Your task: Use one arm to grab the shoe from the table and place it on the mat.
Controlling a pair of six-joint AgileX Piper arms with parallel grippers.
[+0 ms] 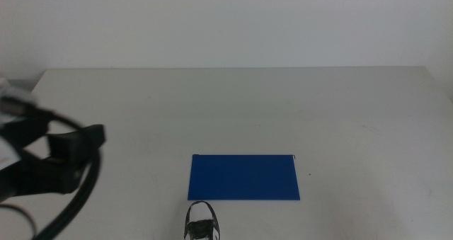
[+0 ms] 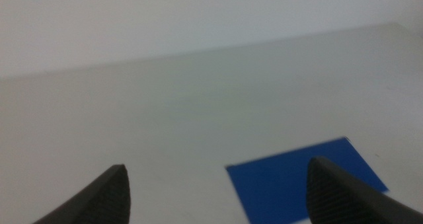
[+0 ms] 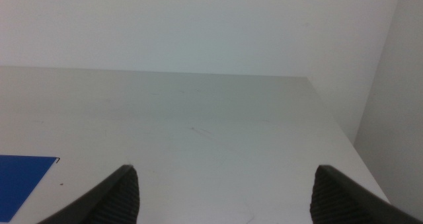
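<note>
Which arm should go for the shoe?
Probably left. The left arm is already out over the table, open-jawed, while the right arm is outside the middle view. The shoe sits just before the mat.

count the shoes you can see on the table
1. The shoe sits at the near edge of the table, just in front of the blue mat and cut off by the middle view's bottom edge. Neither wrist view shows a shoe; another could lie out of frame.
</note>
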